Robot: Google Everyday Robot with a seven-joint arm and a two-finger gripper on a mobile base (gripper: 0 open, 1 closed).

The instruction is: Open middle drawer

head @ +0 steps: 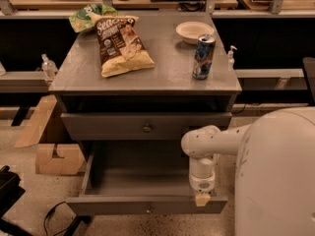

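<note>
My end effector (202, 198) hangs at the right front corner of the pulled-out bottom drawer (142, 205), just above its front panel. My own arm (204, 144) crosses in front of the right end of the middle drawer (108, 127). Its knob (146, 128) is uncovered, with open air to the left of my arm. The bottom drawer juts out beneath that knob. A cardboard box (56, 157) sits on the floor left of the table (78, 77).
</note>
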